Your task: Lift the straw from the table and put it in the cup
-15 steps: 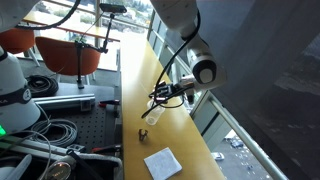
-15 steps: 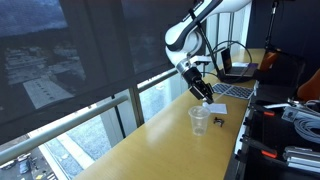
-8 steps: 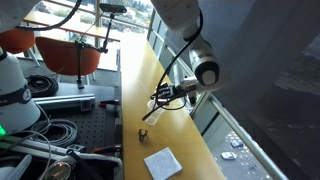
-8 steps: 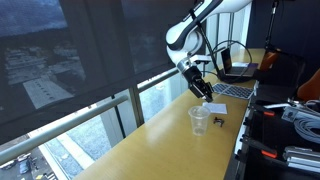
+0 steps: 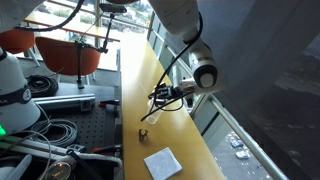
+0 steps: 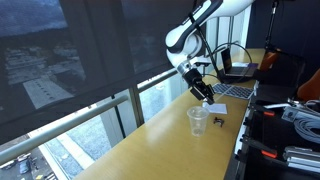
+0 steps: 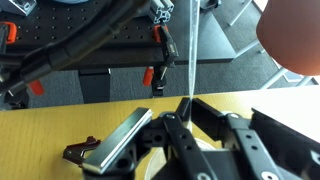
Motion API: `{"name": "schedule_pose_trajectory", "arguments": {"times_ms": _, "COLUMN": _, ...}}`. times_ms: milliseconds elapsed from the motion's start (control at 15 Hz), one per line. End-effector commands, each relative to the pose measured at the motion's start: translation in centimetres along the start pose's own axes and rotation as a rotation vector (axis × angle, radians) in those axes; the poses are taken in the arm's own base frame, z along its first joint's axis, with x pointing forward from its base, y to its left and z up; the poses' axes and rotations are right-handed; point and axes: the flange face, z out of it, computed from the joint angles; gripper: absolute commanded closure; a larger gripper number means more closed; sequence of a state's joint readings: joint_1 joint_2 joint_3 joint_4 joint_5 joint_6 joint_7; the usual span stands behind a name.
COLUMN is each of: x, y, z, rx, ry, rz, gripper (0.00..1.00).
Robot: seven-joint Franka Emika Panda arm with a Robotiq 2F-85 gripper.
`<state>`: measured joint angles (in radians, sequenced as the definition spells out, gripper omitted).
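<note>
Above the table (image 6: 170, 150), our gripper (image 7: 182, 112) is closed on the straw (image 7: 189, 50).
Carrying step, we judge; next we must centre it over the cup (image 6: 198, 120), then release.

In an exterior view, the gripper (image 5: 157, 98) hangs over the table (image 5: 140, 70). A white napkin (image 5: 162, 162) lies at its six o'clock, with a dark lump (image 5: 143, 133) between them.

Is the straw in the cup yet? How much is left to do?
Not yet. Done: the straw is off the table, pinched in the shut gripper. Happening now: the gripper holds it in the air close to the cup. Left: lower the straw into the cup and let go.
</note>
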<state>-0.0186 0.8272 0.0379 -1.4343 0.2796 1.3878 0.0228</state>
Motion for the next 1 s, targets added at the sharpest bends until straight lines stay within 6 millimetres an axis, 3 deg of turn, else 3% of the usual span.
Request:
{"name": "schedule_pose_trajectory", "arguments": {"times_ms": 0, "x": 0.2, "y": -1.1, "z": -0.2, "rx": 0.022, "ry": -0.024, "rz": -0.013, "gripper": 0.97}}
{"name": "schedule_pose_trajectory", "arguments": {"times_ms": 467, "x": 0.5, "y": -1.3, "z": -0.1, "rx": 0.023, "ry": -0.022, "rz": -0.014, "gripper": 0.97}}
{"name": "schedule_pose_trajectory", "arguments": {"times_ms": 933, "x": 0.2, "y": -3.0, "z": -0.4, "rx": 0.019, "ry": -0.015, "rz": -0.037, "gripper": 0.97}}
